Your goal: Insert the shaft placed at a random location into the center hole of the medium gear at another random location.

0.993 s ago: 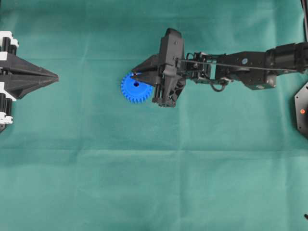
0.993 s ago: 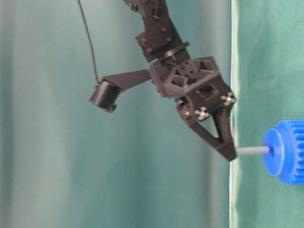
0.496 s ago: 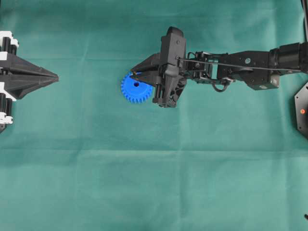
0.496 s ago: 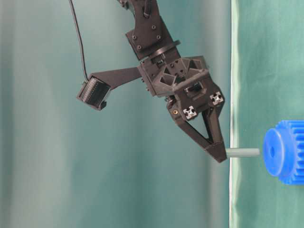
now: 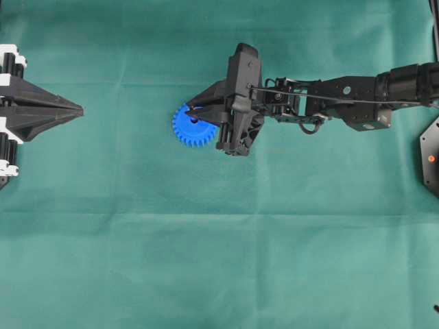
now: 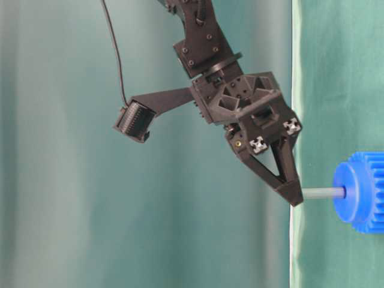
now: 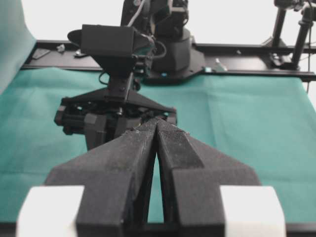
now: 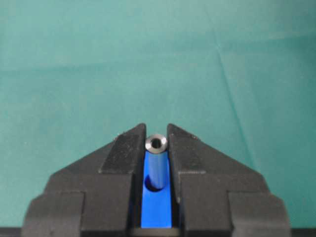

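Shaft (image 8: 156, 163) is clamped between the narrow-set fingertips of the right gripper (image 6: 294, 197), and its far end is met by the center hole (image 6: 343, 192) of the medium gear (image 6: 362, 192), which lies on the green cloth (image 5: 219, 240). Farther off, the left gripper (image 5: 77, 109) is seen pressed together, nothing held.

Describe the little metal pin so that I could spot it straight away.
Find the green cloth, then the blue toothed gear near its middle. The right arm's black pincer hangs over that gear, and the pin is the short silvery-grey rod clamped at its tips, its other end at the gear's centre hole.
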